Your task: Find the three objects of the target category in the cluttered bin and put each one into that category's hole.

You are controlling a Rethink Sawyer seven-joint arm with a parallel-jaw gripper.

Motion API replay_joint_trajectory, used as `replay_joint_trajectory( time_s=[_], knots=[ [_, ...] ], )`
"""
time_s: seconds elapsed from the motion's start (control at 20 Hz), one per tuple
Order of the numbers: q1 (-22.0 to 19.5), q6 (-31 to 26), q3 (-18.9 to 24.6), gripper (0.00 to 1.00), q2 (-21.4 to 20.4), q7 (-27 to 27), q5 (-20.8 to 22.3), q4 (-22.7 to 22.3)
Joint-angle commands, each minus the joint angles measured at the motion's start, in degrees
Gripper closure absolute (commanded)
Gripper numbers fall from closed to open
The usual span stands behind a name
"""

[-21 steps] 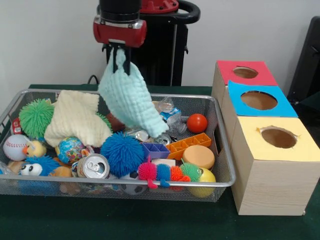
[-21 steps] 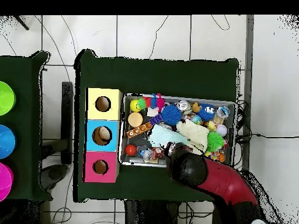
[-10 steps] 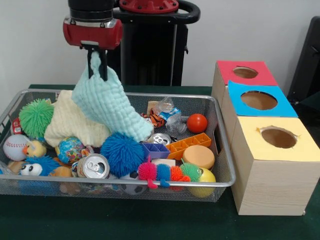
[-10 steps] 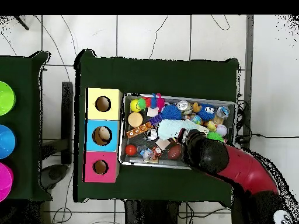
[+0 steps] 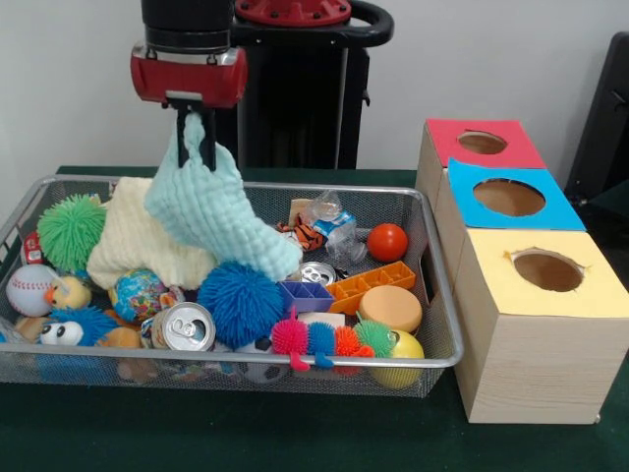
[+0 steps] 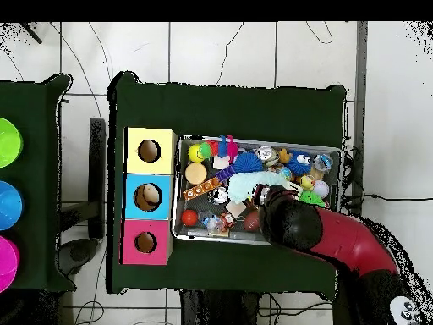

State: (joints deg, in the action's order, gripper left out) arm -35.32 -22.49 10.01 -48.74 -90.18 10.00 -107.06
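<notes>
My gripper (image 5: pixel 196 143) is shut on the top corner of a light mint cloth (image 5: pixel 218 211), which hangs down over the left middle of the wire bin (image 5: pixel 432 285). Its lower end rests on the clutter near a blue spiky ball (image 5: pixel 239 300). A cream cloth (image 5: pixel 138 236) lies just behind and left of it. In the overhead view the arm (image 6: pixel 296 224) covers the gripper, and the mint cloth (image 6: pixel 245 184) shows beside it. Three boxes with holes stand next to the bin: red (image 5: pixel 482 143), blue (image 5: pixel 509 197) and yellow (image 5: pixel 547 270).
The bin also holds a green spiky ball (image 5: pixel 71 229), a baseball (image 5: pixel 29 288), a soda can (image 5: pixel 184 326), an orange tray (image 5: pixel 371 283), a red ball (image 5: pixel 387 241), a round sponge (image 5: pixel 390 307) and a yellow ball (image 5: pixel 401 349). Coloured bowls (image 6: pixel 7 203) sit far left overhead.
The gripper carried the mint cloth from the bin's middle toward the left, then dipped slightly and edged back right. Items under the cloth, a crushed can and a tiger toy, came into view.
</notes>
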Motion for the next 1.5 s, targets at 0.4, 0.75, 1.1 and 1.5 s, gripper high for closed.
replay_joint_trajectory(
  time_s=[0.4, 0.75, 1.1, 1.5],
  knots=[
    [-2.9, 7.2, 6.4, 0.00, 2.8, -1.2, 5.8, -1.9],
    [0.7, -2.2, 3.5, 0.00, 3.0, -1.5, 4.8, -2.6],
    [4.8, 7.8, 3.0, 0.00, 8.4, -8.2, 4.6, -9.3],
    [9.0, 12.9, 0.1, 0.00, 12.8, -11.6, 3.1, -9.6]
  ],
)
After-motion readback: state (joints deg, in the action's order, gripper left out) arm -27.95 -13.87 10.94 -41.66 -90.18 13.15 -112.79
